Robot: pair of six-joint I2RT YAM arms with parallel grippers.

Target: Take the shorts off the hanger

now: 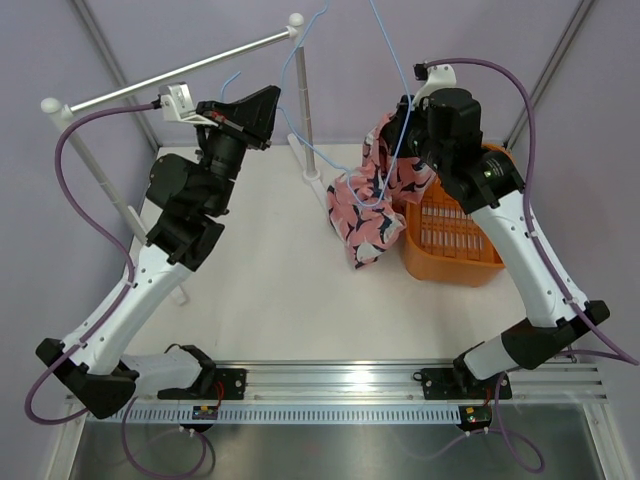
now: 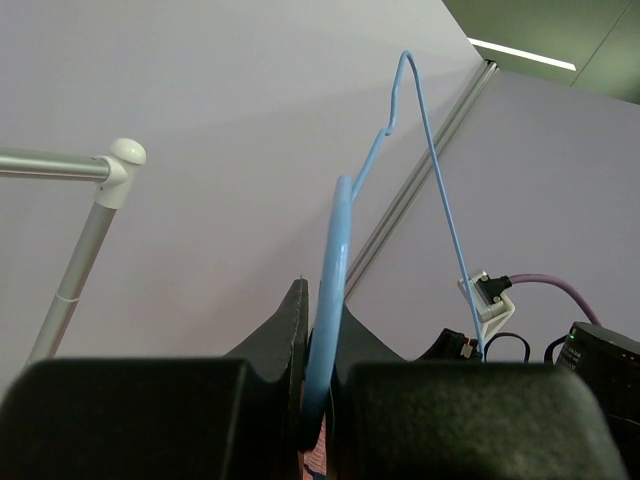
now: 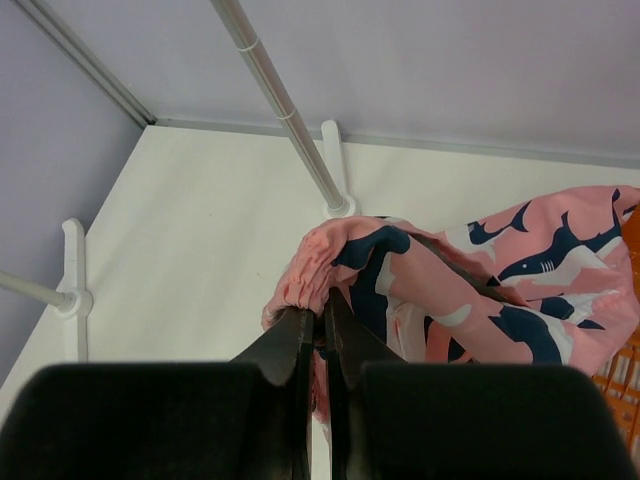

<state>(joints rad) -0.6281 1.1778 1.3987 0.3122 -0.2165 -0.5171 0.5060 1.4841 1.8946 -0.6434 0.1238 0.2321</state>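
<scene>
The light-blue wire hanger (image 1: 394, 52) is held up in the air above the back of the table. My left gripper (image 1: 268, 112) is shut on the hanger's neck, which runs up between the fingers in the left wrist view (image 2: 335, 250). The pink shorts (image 1: 372, 200) with navy and white sharks hang bunched from the hanger's lower part, next to the orange basket (image 1: 455, 240). My right gripper (image 1: 402, 130) is shut on the gathered waistband of the shorts (image 3: 470, 290); its fingertips (image 3: 322, 318) pinch the pink fabric edge.
The silver-and-white clothes rail (image 1: 170, 75) crosses the back left, with its upright post (image 1: 305, 110) just left of the shorts and its foot on the table (image 3: 340, 205). The basket's rim shows at the right wrist view's edge (image 3: 625, 385).
</scene>
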